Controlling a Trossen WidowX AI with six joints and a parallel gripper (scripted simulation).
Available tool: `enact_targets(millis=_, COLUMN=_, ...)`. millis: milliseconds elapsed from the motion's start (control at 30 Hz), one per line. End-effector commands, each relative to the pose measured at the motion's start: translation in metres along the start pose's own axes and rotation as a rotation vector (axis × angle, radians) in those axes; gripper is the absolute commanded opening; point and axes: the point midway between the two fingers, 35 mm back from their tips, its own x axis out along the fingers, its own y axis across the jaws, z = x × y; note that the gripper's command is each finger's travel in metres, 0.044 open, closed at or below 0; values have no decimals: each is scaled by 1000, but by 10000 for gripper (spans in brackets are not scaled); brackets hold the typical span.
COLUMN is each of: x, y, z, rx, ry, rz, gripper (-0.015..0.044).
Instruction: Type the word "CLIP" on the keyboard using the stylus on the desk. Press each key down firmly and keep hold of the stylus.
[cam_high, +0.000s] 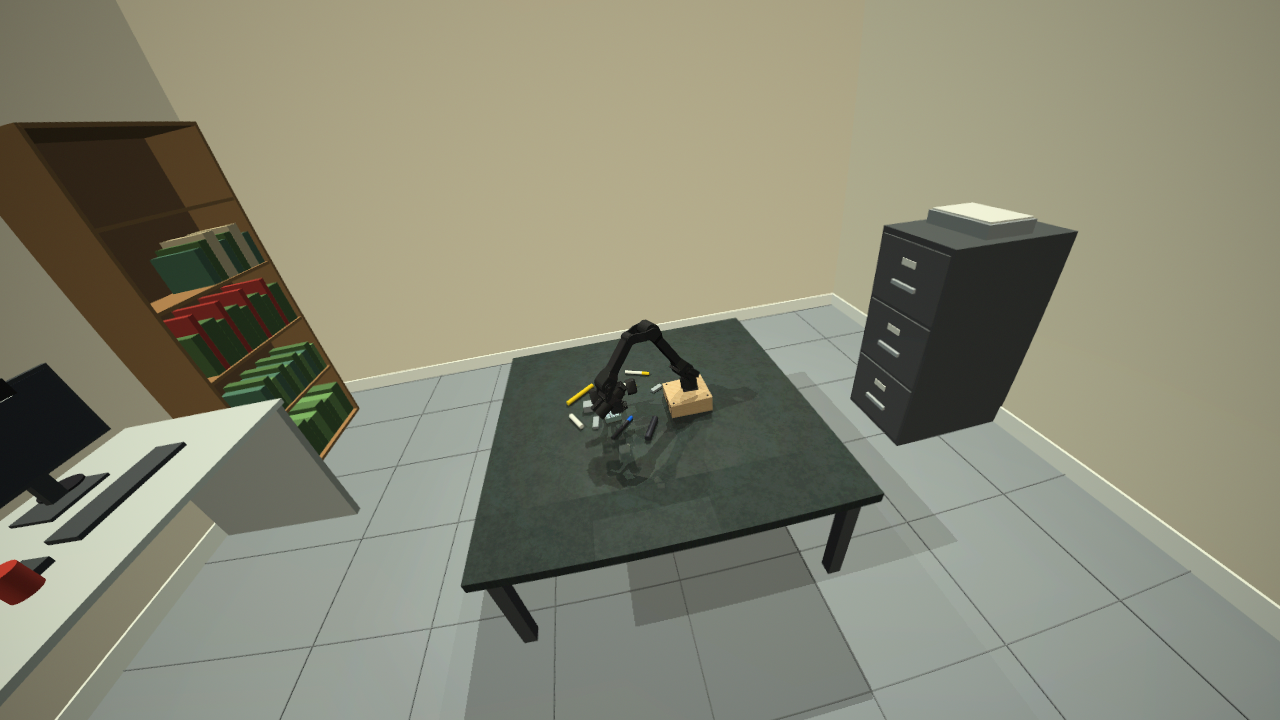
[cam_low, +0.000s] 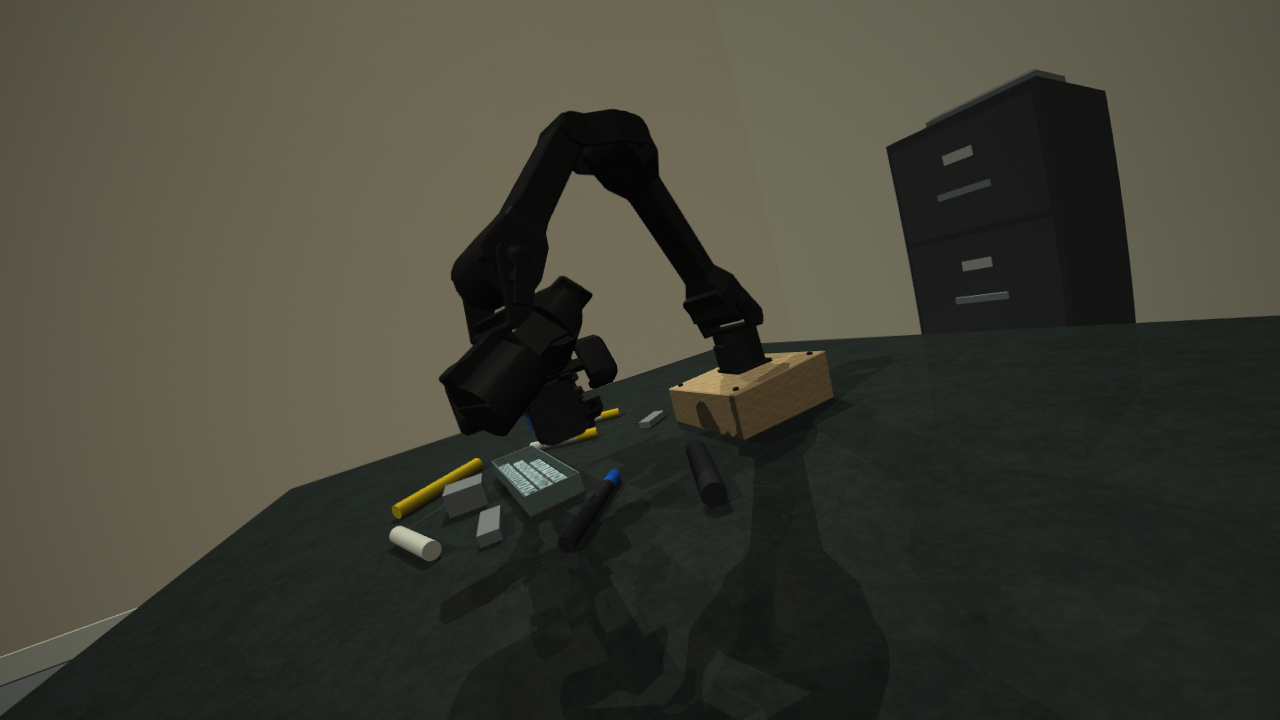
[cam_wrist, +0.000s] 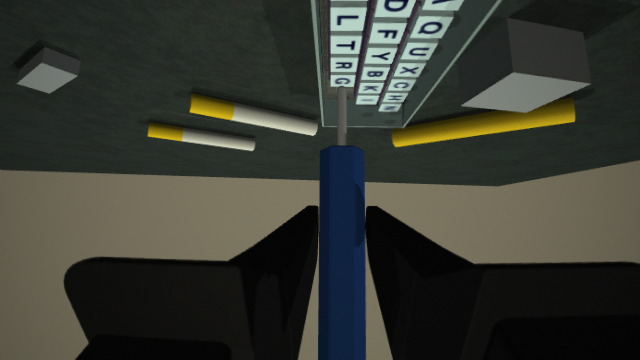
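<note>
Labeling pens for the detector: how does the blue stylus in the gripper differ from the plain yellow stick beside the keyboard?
The blue stylus is clamped in the gripper; the yellow stick lies loose on the desk. The stylus ends in a thin grey tip by the G key; the stick is plain yellow, no tip. Both are slim rods.

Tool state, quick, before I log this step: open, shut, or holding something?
Tool: shut on the blue stylus, its tip over the keyboard.

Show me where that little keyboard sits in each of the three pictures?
Top: keyboard is a tiny pale patch under the arm.
Exterior: lower left of centre, below the gripper.
Wrist: top centre, letters showing.
Shared landmark: the long yellow stick beside it.
</note>
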Motion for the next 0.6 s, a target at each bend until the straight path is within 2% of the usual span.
enact_targets(millis=0, x=0, y=0, z=0, rx=0, ry=0, rz=0, gripper=65)
enact_targets(millis=100, x=4, y=-2, z=-2, rx=0, ry=-4, rz=0, gripper=0)
enact_targets(millis=567, x=64, y=-20, z=-43, rx=14, ry=-4, rz=-7, gripper=0)
